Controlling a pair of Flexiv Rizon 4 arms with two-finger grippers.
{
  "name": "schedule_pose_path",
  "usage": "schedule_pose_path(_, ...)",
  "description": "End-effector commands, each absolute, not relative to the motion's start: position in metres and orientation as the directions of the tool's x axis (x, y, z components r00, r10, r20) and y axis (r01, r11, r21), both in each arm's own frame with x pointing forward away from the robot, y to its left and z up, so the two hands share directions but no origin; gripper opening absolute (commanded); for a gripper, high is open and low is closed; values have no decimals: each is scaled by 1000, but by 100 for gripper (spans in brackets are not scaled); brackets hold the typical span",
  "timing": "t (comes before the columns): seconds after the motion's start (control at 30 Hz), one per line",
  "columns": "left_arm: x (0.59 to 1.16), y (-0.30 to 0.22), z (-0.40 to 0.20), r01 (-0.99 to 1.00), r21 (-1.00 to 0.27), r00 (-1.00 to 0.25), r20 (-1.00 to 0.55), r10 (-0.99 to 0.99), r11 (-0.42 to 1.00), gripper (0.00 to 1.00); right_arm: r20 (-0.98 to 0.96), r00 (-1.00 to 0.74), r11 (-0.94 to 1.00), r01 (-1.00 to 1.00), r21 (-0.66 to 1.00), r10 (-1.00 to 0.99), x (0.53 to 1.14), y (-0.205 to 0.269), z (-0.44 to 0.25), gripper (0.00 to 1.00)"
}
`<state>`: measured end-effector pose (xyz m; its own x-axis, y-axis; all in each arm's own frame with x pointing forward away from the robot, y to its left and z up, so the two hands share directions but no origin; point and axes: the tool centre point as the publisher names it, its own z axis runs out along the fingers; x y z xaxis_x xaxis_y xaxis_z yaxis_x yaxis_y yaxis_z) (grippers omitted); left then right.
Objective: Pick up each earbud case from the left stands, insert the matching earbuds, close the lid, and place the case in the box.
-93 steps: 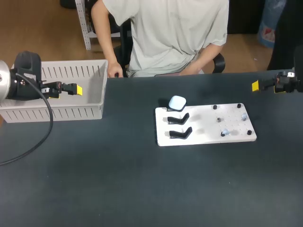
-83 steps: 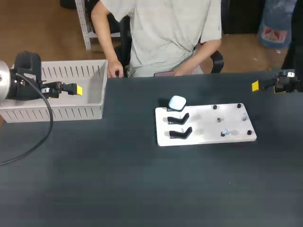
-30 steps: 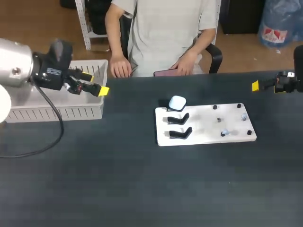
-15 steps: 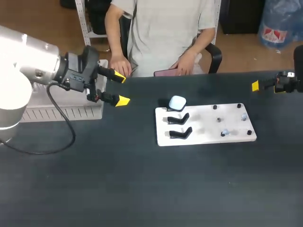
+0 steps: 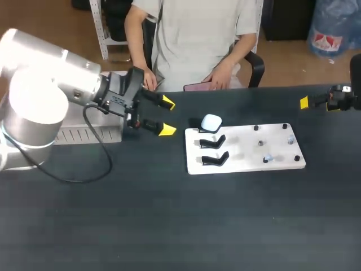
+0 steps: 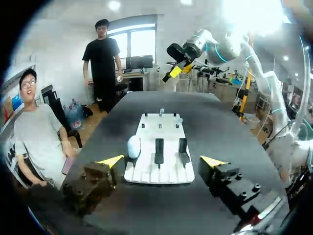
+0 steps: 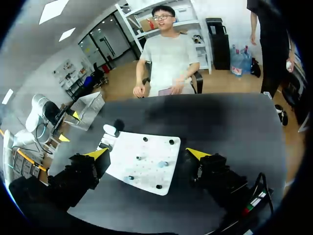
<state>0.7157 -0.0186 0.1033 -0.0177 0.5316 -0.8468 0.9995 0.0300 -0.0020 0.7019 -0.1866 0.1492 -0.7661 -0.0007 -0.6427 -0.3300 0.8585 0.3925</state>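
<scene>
A pale blue earbud case (image 5: 211,122) sits shut on the rearmost of three black stands at the left of the white board (image 5: 245,148). The other two stands (image 5: 213,141) (image 5: 215,159) are bare. Small earbuds (image 5: 268,157) (image 5: 290,139) lie among pegs on the board's right half. My left gripper (image 5: 167,116) hovers open just left of the board, level with the case. In the left wrist view the case (image 6: 133,146) lies ahead of the open gripper (image 6: 161,161). My right gripper (image 5: 304,103) is open at the far right edge, away from the board (image 7: 146,147).
The grey slatted box (image 5: 84,134) stands at the back left, largely hidden behind my left arm (image 5: 51,90). A person sits at the far edge with a hand (image 5: 144,79) on the table by the box and a phone (image 5: 197,87) near the other hand.
My left arm has swung right from over the box to just left of the board, with its gripper still open. The right arm has not moved.
</scene>
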Motion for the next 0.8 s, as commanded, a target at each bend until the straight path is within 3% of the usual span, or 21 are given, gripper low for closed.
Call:
schedule_pose_path(0.03,731,-38,85,999,-26,-9,-856,516,-25,100,-642,-767,859,-329,391,-1,702,-187,150,100)
schedule_pose_path(0.33,747,-54,63,998,-39,-10,-867,499,-49,100,-642,-767,859,-329,391,-1,702,-187,150,100)
schedule_pose_path(0.47,758,-59,56,998,-45,-20,-868,497,-38,91,-642,-767,859,-329,391,-1,702,-187,150,100)
schedule_pose_path(0.8,777,-69,47,998,-65,-44,-874,483,-27,89,-642,-767,859,-329,391,-1,702,-187,150,100)
